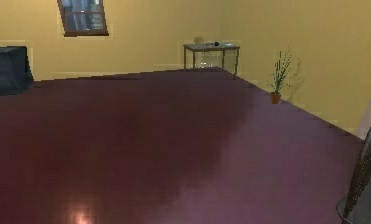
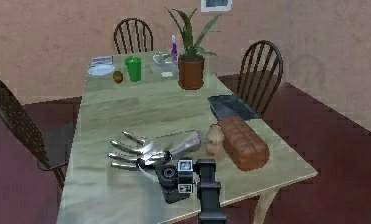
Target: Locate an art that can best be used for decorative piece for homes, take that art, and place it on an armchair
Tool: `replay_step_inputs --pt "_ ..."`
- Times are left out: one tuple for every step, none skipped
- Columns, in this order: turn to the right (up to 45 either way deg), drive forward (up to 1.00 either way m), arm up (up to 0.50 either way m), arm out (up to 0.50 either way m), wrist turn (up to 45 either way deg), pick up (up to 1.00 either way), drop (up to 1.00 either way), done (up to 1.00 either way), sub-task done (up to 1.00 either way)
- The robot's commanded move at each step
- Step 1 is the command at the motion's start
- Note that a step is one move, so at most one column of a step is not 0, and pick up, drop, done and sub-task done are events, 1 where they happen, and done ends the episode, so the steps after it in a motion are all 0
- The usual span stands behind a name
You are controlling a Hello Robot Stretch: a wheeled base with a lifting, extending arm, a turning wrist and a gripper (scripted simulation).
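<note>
- The end effector sits over the near part of the wooden counter, at the far end of the dark arm.
- A silver hand sculpture lies flat on the counter just beyond the end effector. Its fingers spread away toward the arm side view's left and its wrist end is right at the end effector.
- Whether the two touch cannot be told, and neither can the set of the end effector's fingers or whether it holds anything.
- A brown bread loaf lies on the counter just to the right of the end effector and a little farther out. A small tan lump is at the loaf's left side.
- A dark flat object lies beyond the loaf.
- Well beyond the end effector, at the counter's far end, a potted plant stands in a terracotta pot.
- Left of the plant are a green cup, a small round yellowish thing and a white plate. A pink bottle stands behind them.
- Dark wooden chairs stand around the counter: one at the far end, one on the right and one on the left.
- In the forward view, a dark upholstered seat stands against the yellow wall at the left edge, across a bare dark red floor.
- A small side table is in the far corner, with a floor plant near it.
</note>
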Motion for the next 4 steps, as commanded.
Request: replay_step_inputs --pt "0.0 0.0 0.1 0.0 0.0 0.0 0.0 0.0 0.0" --pt "0.0 0.0 0.12 0.0 0.0 0.0 0.0 0.0 0.0" --pt "0.0 0.0 0.0 0.0 -45.0 0.0 0.0 0.0 0.0" --pt "0.0 0.0 0.0 0.0 -45.0 0.0 0.0 0.0 0.0"
